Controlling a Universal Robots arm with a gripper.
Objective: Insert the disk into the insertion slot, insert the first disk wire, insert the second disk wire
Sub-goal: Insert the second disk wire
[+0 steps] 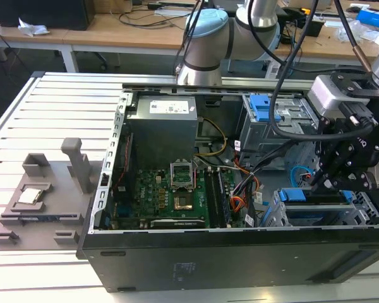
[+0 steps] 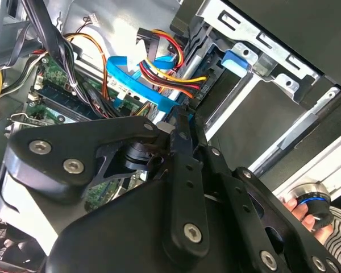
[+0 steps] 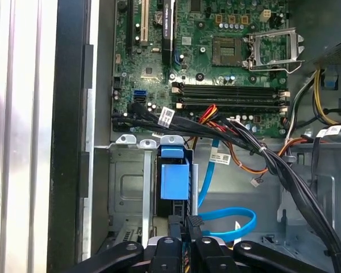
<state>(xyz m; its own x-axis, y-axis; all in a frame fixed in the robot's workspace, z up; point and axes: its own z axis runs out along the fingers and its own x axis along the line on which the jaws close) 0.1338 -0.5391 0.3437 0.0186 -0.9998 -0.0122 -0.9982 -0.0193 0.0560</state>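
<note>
The disk (image 3: 175, 182) sits in its slot (image 3: 128, 187) at the corner of the open computer case, its blue carrier showing at the mouth of the grey metal cage; the exterior view shows the disk (image 1: 316, 197) standing on edge in there. Right at its rear edge is my gripper (image 3: 182, 224), fingers drawn almost together. They appear to pinch the plug end of the blue wire (image 3: 233, 219), which loops across the case floor beside the cage. In the second wrist view the same blue wire (image 2: 131, 79) runs straight to my fingertips, with a red, yellow and black bundle of wires (image 2: 165, 74) crossing just behind it.

The risks, as I judge them:

- **Tilted plug:** My hold on it is narrow. If it sits tilted between my fingers, it may meet the socket at an angle and jam or bend instead of seating.
- **Pull from the loop:** The stiff loop of wire could twist the plug out of line.
- **Crowding bundle:** The bundle crowds the same spot and could snag a finger or get pushed into the socket's way.
- **Pressing off line:** A hard push could also shove the disk deeper or skew it in the cage.
</note>
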